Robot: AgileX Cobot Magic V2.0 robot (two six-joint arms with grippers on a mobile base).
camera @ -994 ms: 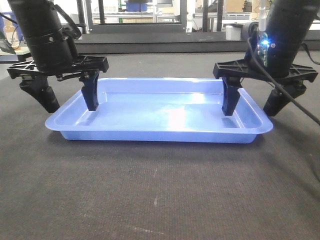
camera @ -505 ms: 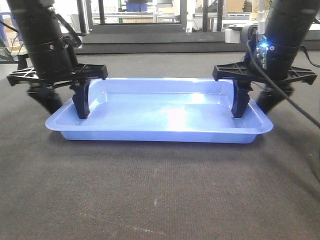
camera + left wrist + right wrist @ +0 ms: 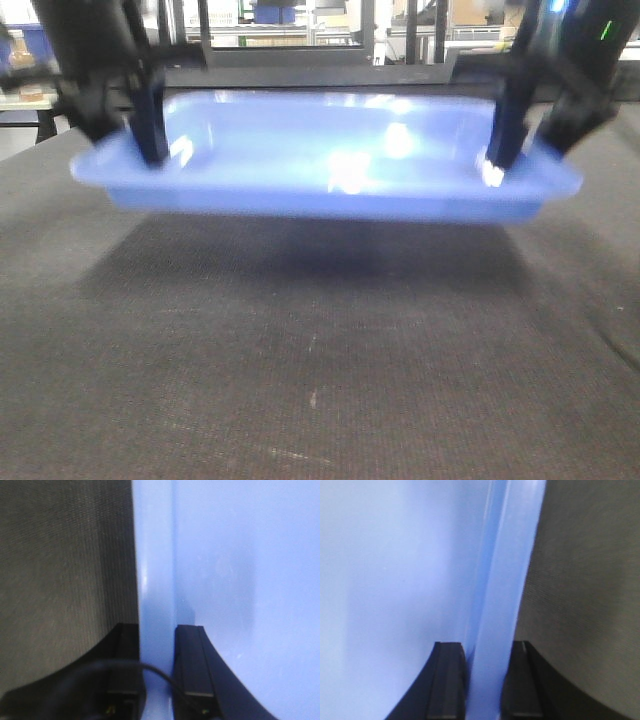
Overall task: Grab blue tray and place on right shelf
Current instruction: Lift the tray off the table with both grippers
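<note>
- A shallow rectangular glossy periwinkle-blue plastic tray (image 3: 330,165) hangs roughly level in the air. It is clear of the dark grey woven mat (image 3: 320,380), and its soft shadow lies on the mat beneath it. The front view shows it blurred.
- My black left gripper (image 3: 125,140) is clamped on the tray's left short rim, with one finger inside the tray and one outside.
- In the left wrist view, that gripper's two black fingers (image 3: 192,665) press against either side of the blue rim wall. The mat lies to the left of the rim and the smooth tray floor to the right.
- My black right gripper (image 3: 535,145) is clenched on the opposite short rim in the same way, one finger inside and one outside.
- In the right wrist view, its fingers (image 3: 447,680) pinch the rim between them. The tray floor is on the left and the mat on the right.
- Behind the tray I see dark frames and bright clutter, too blurred for me to tell apart.
</note>
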